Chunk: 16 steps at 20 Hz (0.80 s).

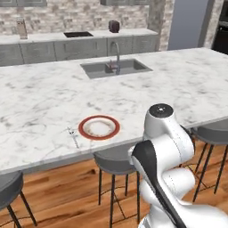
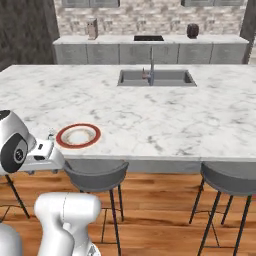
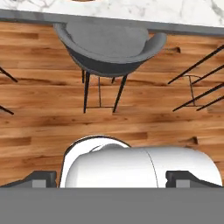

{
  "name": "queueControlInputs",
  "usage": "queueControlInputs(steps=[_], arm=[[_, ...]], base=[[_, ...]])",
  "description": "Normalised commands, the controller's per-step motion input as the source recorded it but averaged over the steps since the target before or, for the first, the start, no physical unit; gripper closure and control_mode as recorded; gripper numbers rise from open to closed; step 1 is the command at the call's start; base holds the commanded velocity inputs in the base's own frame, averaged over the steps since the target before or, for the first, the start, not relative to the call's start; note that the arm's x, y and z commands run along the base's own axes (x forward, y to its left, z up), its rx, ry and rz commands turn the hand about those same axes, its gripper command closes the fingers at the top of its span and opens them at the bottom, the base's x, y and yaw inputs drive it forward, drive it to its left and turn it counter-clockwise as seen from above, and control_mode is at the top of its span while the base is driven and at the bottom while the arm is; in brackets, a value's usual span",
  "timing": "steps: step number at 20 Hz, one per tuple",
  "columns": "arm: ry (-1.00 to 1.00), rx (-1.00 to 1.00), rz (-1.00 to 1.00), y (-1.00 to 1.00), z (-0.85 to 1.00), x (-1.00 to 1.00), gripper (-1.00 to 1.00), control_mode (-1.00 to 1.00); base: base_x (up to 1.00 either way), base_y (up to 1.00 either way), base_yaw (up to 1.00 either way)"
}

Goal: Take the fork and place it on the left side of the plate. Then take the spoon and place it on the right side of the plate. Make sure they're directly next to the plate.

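Claw [image 3: 112, 179]: jaws spread wide, nothing between them; hand view looks down over a grey stool [image 3: 109, 46] and wooden floor [image 3: 43, 118], below the counter edge.

Plate [image 1: 99, 127]: red-orange rim, cream centre; lies on the marble island [image 1: 44, 98] near its front edge.

Fork [image 1: 72, 136]: small slim grey item just left of the plate, near but apart; too small to confirm the tines. It lies on the counter, not gripped.

Spoon: cannot be made out.

Step in hand, as judged: going for the spoon, the fork already in place left of the plate.

Next move calls for: moving the base away from the plate and fork to find the spoon.
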Motion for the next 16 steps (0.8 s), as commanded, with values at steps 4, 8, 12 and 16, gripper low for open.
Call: queueControlInputs(steps=[4,8,12,16], arm=[[0.00,0.00,0.00,0.00,0.00,0.00,-1.00,1.00],[0.00,0.00,0.00,0.00,0.00,0.00,-1.00,1.00],[0.00,0.00,0.00,0.00,0.00,0.00,-1.00,1.00],[0.00,0.00,0.00,0.00,0.00,0.00,-1.00,1.00]], base=[[0.10,-0.99,-0.43],[0.14,-1.00,-0.46],[0.26,-1.00,-0.46],[0.22,-1.00,-0.47]])
